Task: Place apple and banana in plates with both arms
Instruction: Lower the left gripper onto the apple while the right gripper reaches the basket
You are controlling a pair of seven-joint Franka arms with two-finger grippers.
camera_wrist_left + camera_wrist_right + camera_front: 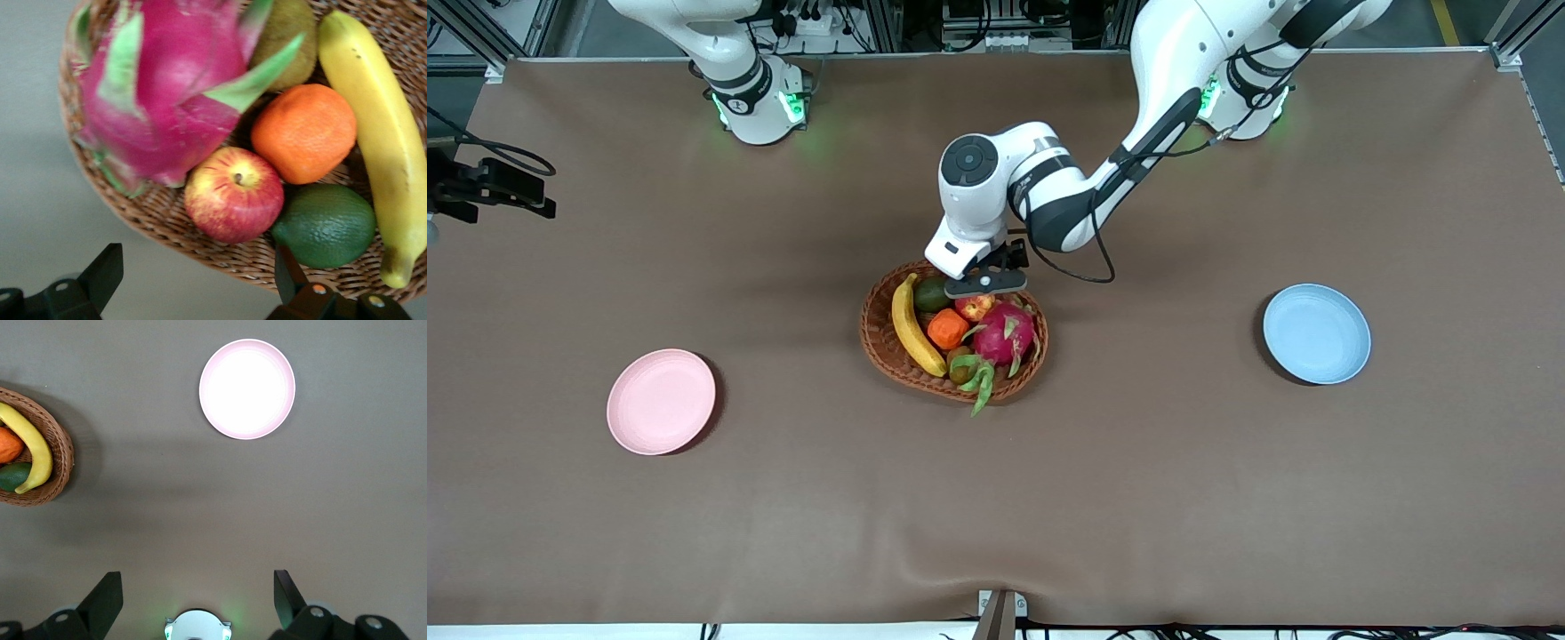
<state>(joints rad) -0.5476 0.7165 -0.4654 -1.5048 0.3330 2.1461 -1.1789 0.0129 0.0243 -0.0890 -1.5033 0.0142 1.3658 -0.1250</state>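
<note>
Left wrist view shows the apple (pixel 233 194) in the basket (pixel 167 220), wedged between dragon fruit (pixel 160 100), orange (pixel 304 132) and lime (pixel 325 225): firm, smooth, light, probably best pinched across its middle. The left pincer (pixel 193 280) hangs released just above it. The right pincer (pixel 193 600), also released, waits high over the table (pixel 200 507) near the pink plate (pixel 247 389).

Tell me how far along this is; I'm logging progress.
Nothing is placed yet: pink plate and blue plate hold nothing; apple and banana lie in the basket. In hand: open left gripper hovers over the apple. Right gripper waits, open. Both placements remain.
</note>
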